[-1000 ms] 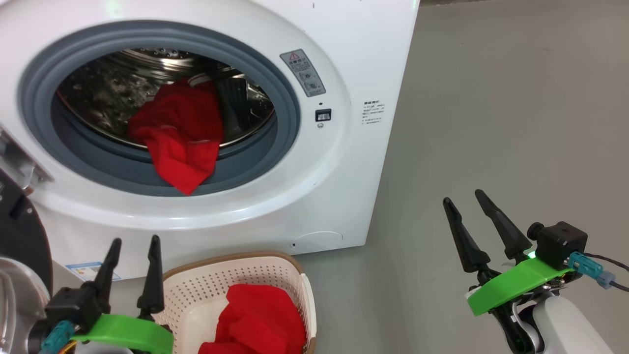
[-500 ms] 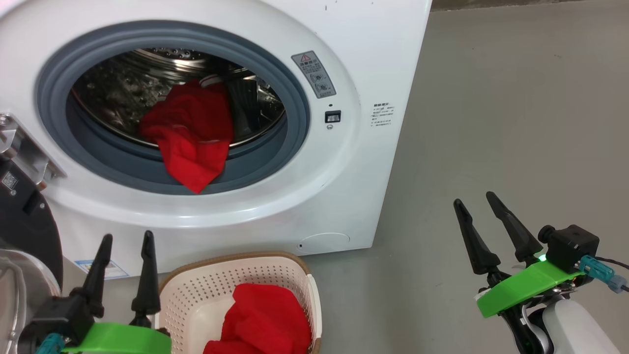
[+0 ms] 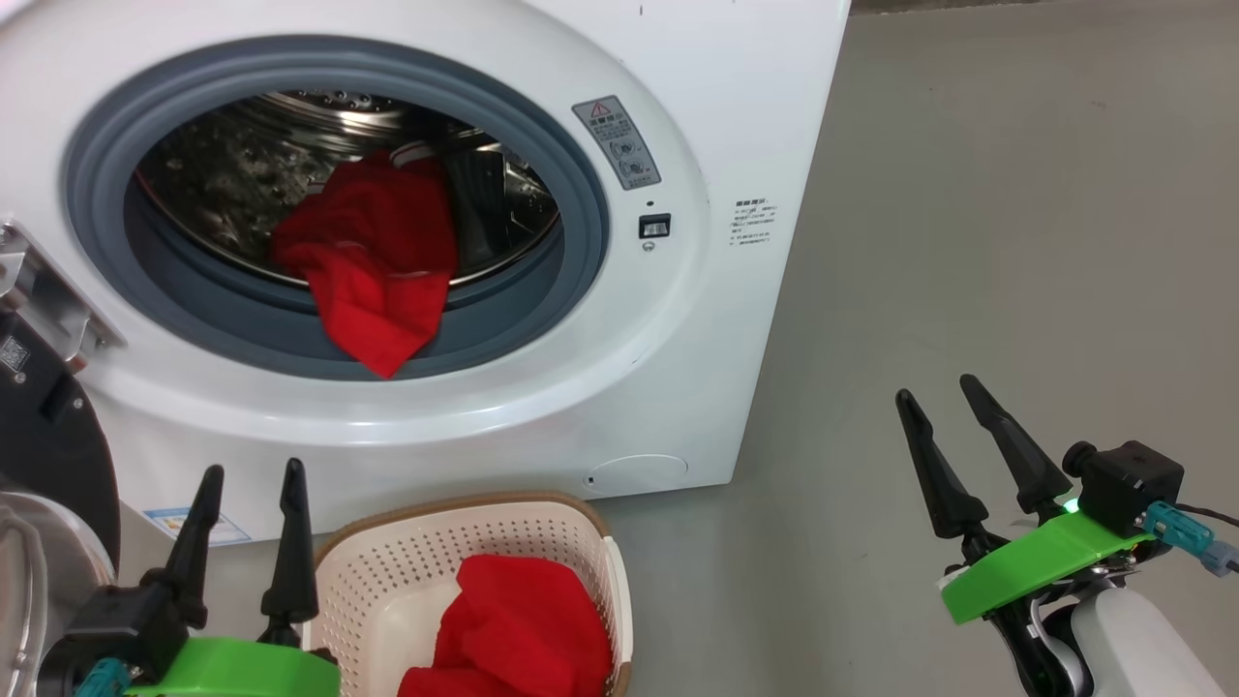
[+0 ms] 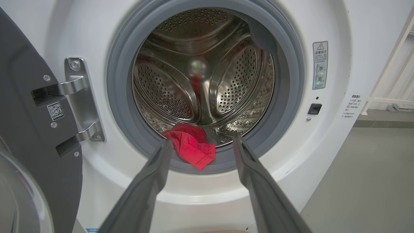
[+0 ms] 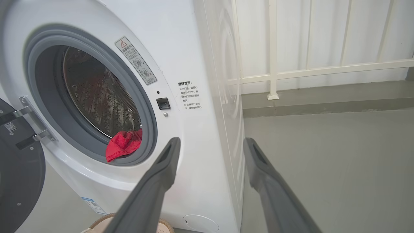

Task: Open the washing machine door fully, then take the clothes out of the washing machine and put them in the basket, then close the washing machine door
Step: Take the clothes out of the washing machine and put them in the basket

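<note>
Smooth grey floor (image 3: 987, 223) carries the white washing machine (image 3: 745, 116) at far left, the cream basket (image 3: 407, 571) standing just in front, nearer me

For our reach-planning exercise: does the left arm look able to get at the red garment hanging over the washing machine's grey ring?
Probably yes. The left gripper is open and points at the red garment. The door is swung aside to its left, and nothing stands between them.

The washing machine door (image 3: 48, 455) stands swung aside, drum mouth (image 3: 223, 184) open, clothes (image 3: 373, 261) draped over its lower lip.
</note>
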`<state>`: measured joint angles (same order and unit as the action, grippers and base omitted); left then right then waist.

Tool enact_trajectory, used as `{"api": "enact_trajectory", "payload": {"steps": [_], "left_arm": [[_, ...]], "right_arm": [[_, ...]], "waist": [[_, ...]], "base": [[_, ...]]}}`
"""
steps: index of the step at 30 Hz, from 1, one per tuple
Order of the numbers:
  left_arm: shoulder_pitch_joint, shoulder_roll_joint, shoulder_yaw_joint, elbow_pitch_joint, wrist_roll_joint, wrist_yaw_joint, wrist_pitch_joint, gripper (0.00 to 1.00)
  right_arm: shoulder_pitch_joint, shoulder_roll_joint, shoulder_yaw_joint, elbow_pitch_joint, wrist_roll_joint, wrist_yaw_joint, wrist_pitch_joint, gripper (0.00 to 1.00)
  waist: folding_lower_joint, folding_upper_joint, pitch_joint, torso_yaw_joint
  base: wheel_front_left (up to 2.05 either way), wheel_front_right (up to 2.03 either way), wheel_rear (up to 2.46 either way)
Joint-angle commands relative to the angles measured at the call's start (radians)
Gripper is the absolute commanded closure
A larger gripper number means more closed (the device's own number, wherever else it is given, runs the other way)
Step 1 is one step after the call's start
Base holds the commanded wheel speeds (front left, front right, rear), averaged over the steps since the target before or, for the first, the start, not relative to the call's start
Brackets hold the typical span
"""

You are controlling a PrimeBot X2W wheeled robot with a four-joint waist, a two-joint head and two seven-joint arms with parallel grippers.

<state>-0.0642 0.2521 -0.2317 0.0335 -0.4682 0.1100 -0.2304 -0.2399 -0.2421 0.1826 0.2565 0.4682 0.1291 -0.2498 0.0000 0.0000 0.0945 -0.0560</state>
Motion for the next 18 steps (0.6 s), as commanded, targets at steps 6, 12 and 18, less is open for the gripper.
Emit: {"api": "enact_trajectory", "payload": {"steps": [6,12,18], "left_arm": [[-0.024,0.022,0.031,-0.026,-0.002,0.006,-0.009,0.0],[-0.094,0.016,0.007,0.013,0.002,-0.002,0.021,0.0],[-0.231,0.018,-0.014,0.105,0.0,-0.034,0.062,0.0]], "right_arm": [[-0.007,-0.008,0.011,-0.033,-0.013,0.002,-0.012,0.0],[-0.014,-0.004,0.011,-0.038,-0.014,0.002,-0.012,0.0],[-0.035,0.009,0.008,-0.05,-0.013,0.002,-0.012,0.0]], "waist": [[0.0,0.0,0.007,0.003],[0.0,0.0,0.031,0.005],[0.0,0.0,0.089,-0.006]], "base": [[0.0,0.0,0.0],[0.0,0.0,0.0],[0.0,0.0,0.0]]}}
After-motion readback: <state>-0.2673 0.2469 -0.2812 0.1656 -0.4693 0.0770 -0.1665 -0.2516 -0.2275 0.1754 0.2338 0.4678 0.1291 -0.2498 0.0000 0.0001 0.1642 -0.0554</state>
